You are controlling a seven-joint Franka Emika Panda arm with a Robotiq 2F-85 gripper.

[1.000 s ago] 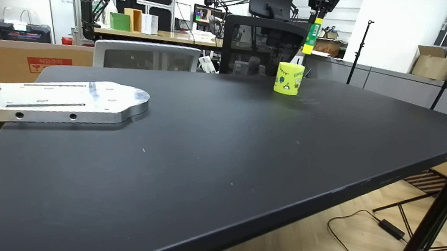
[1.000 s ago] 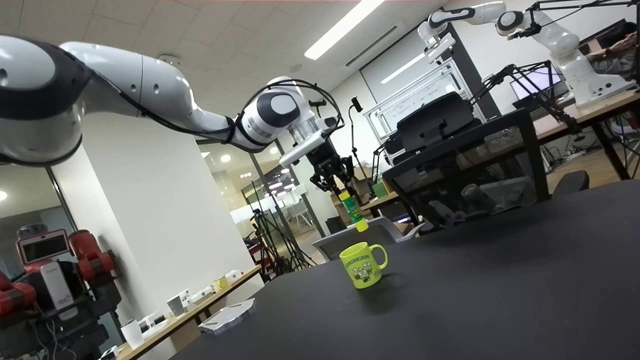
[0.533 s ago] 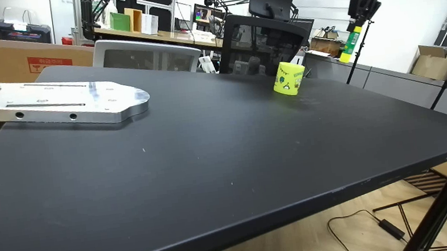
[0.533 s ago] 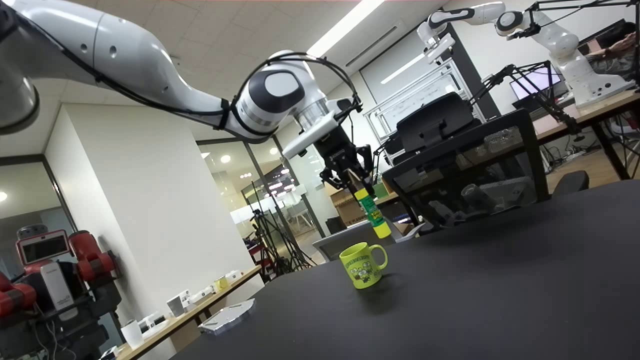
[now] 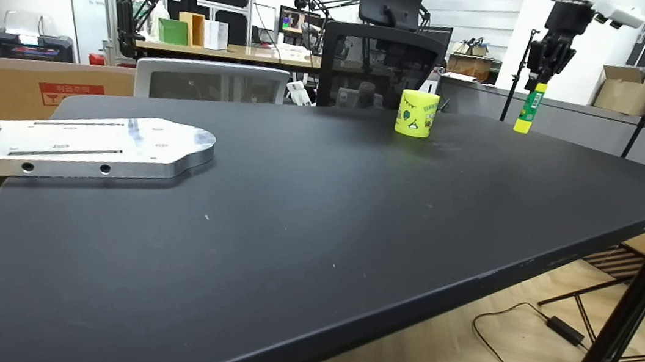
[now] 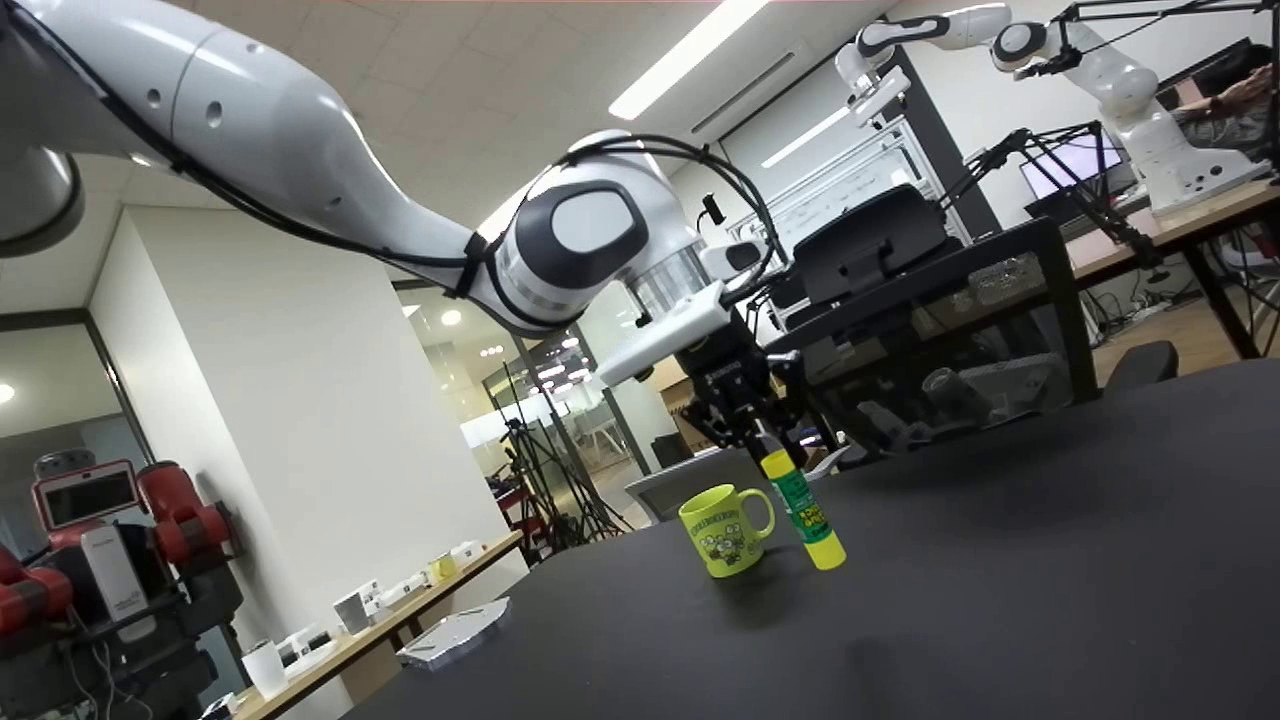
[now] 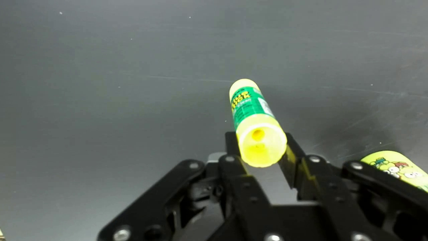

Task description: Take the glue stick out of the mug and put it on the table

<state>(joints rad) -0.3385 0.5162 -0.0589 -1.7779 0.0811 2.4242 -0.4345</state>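
The black two-finger gripper (image 7: 261, 144) has its fingers clamped on the upper yellow end of the slim green-and-yellow cylindrical glue stick (image 6: 803, 508), one finger against each side in the wrist view. The glue stick is out of the small bright yellow-green mug (image 6: 718, 532) and hangs tilted in the air over the large rectangular matte black table (image 5: 244, 246), its lower yellow end apart from the table's surface; its printed green middle shows in all three views. The mug stands upright on the table, to the left of the glue stick in both exterior views, near it but apart; in an exterior view its handle points right, and in the wrist view only part of it shows, at the right edge. The white jointed robot arm (image 6: 275, 140) with dark grey bands comes in from the left in an exterior view. A long flat silver metal plate (image 5: 71, 141) with an oblong cut-out and two thin slots stretches across the table's left edge. Beyond the far edge stand a light grey mesh-backed chair (image 5: 212, 87) and, to its right, a black mesh-backed office chair (image 5: 382, 63), with a brown cardboard box (image 5: 58, 84) at the far left. In an exterior view a second white robot arm (image 6: 1130, 90) is mounted on a wooden-topped desk (image 6: 1185, 222) at the far right
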